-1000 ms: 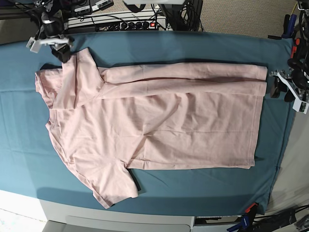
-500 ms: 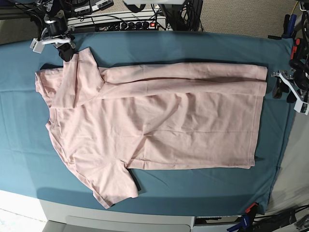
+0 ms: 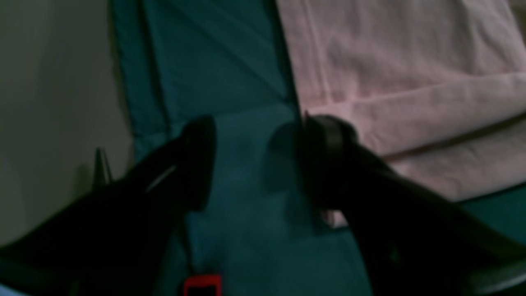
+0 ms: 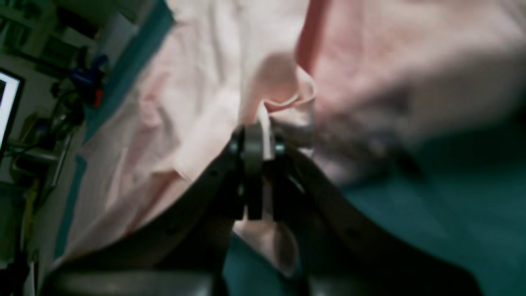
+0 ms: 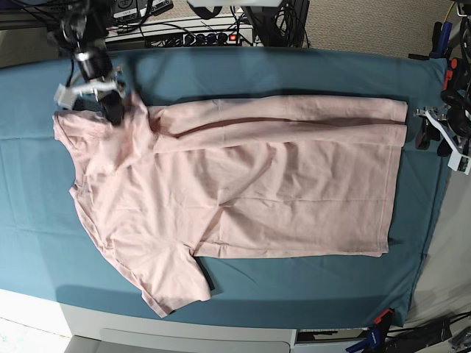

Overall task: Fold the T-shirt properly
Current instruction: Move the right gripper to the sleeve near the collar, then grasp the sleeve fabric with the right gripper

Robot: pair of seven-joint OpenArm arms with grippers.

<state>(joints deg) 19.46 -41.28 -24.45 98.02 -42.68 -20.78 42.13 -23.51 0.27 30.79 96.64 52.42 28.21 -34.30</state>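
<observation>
The pale pink T-shirt [image 5: 243, 184] lies spread on the teal table cloth [image 5: 294, 70], neck toward the left, its far side folded over along the top. My right gripper [image 5: 116, 112] is shut on the T-shirt's far sleeve at the upper left; in the right wrist view the right gripper [image 4: 257, 142] pinches a bunched edge of the T-shirt [image 4: 283, 90]. My left gripper [image 5: 429, 137] stands open at the table's right edge, just off the shirt's hem corner. In the left wrist view the left gripper [image 3: 254, 160] hovers over bare table cloth [image 3: 213, 61], one fingertip [image 3: 324, 139] beside the T-shirt's hem [image 3: 411, 82].
Cables, a power strip [image 5: 184, 33] and equipment sit behind the table's far edge. Clamps [image 5: 375, 331] hold the cloth at the near right corner. A strip of bare table cloth runs along the near side [image 5: 309, 283].
My right gripper has shut on the far sleeve and moved inward and toward the near side, dragging the sleeve over the shirt. The left gripper has stayed put.
</observation>
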